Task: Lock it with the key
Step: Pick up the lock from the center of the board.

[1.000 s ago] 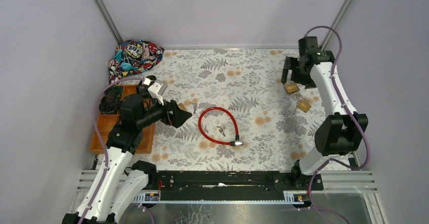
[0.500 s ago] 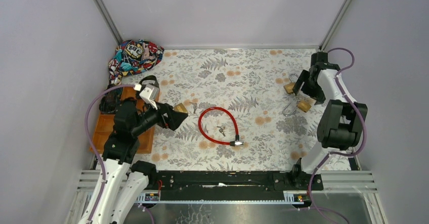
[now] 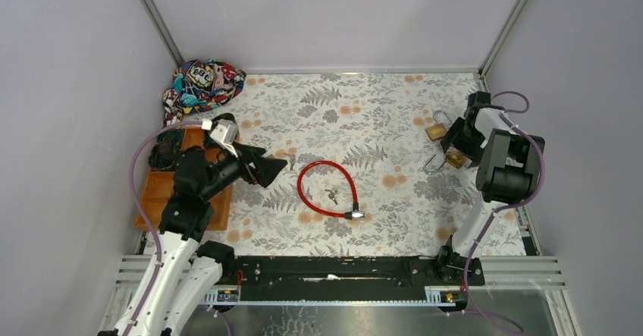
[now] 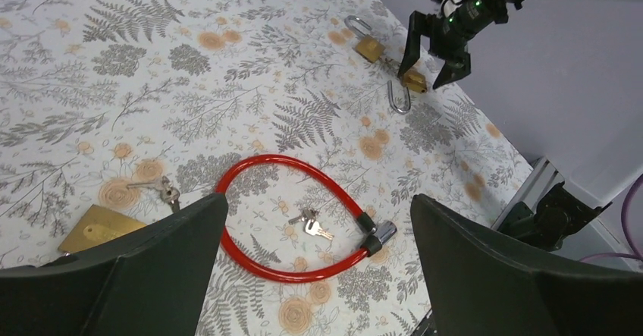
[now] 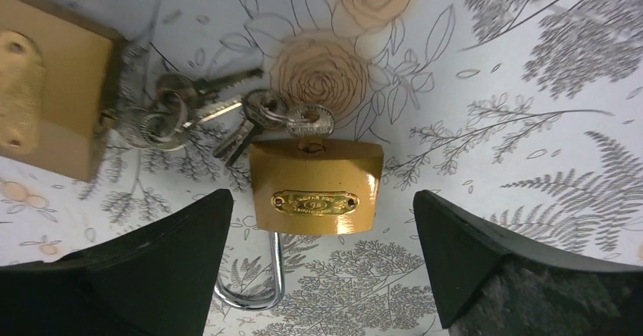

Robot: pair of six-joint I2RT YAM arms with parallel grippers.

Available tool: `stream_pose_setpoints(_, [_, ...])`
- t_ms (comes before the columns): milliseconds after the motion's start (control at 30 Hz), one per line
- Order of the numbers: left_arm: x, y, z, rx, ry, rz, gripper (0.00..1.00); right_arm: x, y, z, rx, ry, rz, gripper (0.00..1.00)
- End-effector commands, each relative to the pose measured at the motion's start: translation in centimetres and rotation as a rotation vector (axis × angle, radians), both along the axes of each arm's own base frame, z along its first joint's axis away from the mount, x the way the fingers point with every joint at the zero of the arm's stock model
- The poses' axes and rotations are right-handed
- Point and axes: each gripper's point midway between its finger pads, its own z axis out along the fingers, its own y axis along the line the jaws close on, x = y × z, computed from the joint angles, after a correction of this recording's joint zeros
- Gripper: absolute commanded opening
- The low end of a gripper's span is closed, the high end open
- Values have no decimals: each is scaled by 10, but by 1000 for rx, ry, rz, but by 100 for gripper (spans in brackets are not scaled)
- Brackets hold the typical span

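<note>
Straddles the brass padlock [image 5: 315, 186] with the right end effector [image 5: 317, 203], spread wide and empty, likely to line up on the key [image 5: 309, 119] seated in its keyway. Lies flat on the floral surface [image 5: 531, 86]: smooth polished body, curved steel shackle [image 5: 258, 279] apparently swung open, ringed spare keys [image 5: 220, 120] just beside. Holds the left end effector [image 4: 317, 199] wide and empty, well apart from that padlock, presumably on standby.

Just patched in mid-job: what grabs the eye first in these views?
The red cable lock loops at the middle of the table, with a small bunch of keys lying inside the loop. Near the right edge, the right claw hovers open over a brass padlock with a second key bunch at its keyhole.
</note>
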Motion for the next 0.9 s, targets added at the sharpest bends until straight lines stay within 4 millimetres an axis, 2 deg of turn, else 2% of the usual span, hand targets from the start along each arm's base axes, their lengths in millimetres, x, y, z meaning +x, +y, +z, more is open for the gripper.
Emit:
stream_pose_setpoints(0, [10, -9, 25, -36, -94, -23, 99, -7, 14, -10, 58, -10, -15, 94])
stream_pose_setpoints(200, [17, -19, 44, -47, -178, -75, 99, -19, 12, -26, 46, 56, -14, 90])
stream_pose_setpoints(267, [15, -21, 50, -61, -213, -84, 99, -20, 9, -26, 29, 64, -14, 85])
stream_pose_setpoints(333, [12, -22, 56, -75, -255, -93, 99, -21, 9, -26, 29, 65, -11, 73])
stream_pose_setpoints(400, [12, -23, 53, -81, -267, -95, 99, -22, 7, -26, 20, 69, -3, 66])
stream_pose_setpoints(500, [14, -24, 49, -80, -280, -99, 99, -23, 1, -27, -13, 84, 22, 68])
stream_pose_setpoints(600, [22, -23, 46, -67, -281, -80, 99, -24, -1, -29, -20, 116, 45, 82])
stream_pose_setpoints(667, [27, -23, 47, -65, -274, -72, 99, -25, -2, -29, -25, 118, 54, 86])
stream_pose_setpoints(767, [30, -25, 50, -67, -270, -82, 99, -27, -7, -26, -57, 104, 55, 82])
stream_pose_setpoints(867, [33, -25, 55, -61, -290, -80, 99, -27, -8, -27, -63, 102, 60, 67])
